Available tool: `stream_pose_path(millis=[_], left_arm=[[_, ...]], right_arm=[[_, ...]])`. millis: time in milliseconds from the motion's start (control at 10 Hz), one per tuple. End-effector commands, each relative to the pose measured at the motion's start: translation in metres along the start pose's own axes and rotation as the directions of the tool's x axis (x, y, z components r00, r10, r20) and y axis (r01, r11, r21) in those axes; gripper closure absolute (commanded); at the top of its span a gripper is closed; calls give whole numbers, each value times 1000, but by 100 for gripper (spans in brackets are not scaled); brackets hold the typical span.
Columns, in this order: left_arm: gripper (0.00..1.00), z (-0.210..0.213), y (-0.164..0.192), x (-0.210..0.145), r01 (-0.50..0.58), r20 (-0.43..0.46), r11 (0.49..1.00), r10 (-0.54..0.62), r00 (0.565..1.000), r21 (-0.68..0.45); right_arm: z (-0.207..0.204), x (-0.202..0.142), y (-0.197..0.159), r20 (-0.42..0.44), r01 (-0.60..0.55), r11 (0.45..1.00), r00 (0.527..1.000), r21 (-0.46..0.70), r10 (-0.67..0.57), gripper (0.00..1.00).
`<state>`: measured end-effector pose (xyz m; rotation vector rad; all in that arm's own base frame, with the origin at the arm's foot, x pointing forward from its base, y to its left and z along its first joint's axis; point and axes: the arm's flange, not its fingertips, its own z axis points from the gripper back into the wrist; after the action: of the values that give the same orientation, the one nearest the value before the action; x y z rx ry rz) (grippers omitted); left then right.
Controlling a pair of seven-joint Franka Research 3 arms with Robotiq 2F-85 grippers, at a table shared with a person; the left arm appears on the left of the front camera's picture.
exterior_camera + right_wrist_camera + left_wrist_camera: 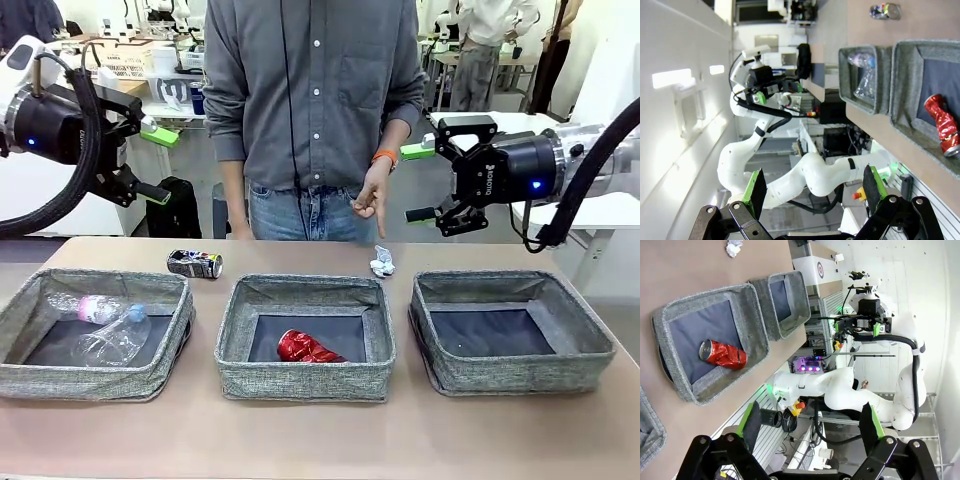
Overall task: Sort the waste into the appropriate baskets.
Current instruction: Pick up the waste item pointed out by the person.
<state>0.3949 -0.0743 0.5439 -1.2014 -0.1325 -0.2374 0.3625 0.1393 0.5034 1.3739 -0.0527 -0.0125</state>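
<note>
Left basket, middle basket, right basket: grey woven cloth, coarse, matt; bottoms dark, smooth.
Crushed red can, middle basket: metal, glossy, creased.
Dark printed can, far counter: glossy, metal look.
Two bottles, left basket: clear plastic, shiny; bottle label pink.
Paper wad: white paper, crumpled, matt.
Counter: tan, smooth, matt.
Left end effector, right end effector: black, matt; pads green.
</note>
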Motion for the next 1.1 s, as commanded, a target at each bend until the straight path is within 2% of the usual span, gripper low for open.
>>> stream_pose_path(millis=[0,300,400,500,600,700,800,900,1000], left_arm=[[0,3,-4,0,-12,-3,1000,12,1000,9],[0,3,-4,0,-12,-3,1000,12,1000,9],[0,3,-4,0,-12,-3,1000,12,1000,9],[0,3,-4,0,-12,-3,1000,12,1000,9],[0,3,-4,0,-12,-3,1000,12,1000,9],[0,3,-4,0,-12,-3,1000,12,1000,9],[0,3,-4,0,-12,-3,1000,12,1000,9],[0,3,-4,0,-12,-3,1000,12,1000,9],[0,3,-4,0,-12,-3,1000,12,1000,9]], right_arm=[[0,2,0,-3,-13,1000,1000,18,13,0],[0,0,0,0,0,1000,1000,0,0,0],[-13,8,-2,352,95,683,902,-724,248,0],[-20,19,-4,329,325,105,782,-940,529,0],[-31,25,-3,216,286,-35,794,-958,568,0],[-28,32,-3,183,372,-168,741,-913,646,0],[-25,32,1,183,402,-152,680,-903,710,0],[-25,24,11,269,282,91,694,-955,668,0],[-22,27,2,112,-242,694,899,-678,423,0]])
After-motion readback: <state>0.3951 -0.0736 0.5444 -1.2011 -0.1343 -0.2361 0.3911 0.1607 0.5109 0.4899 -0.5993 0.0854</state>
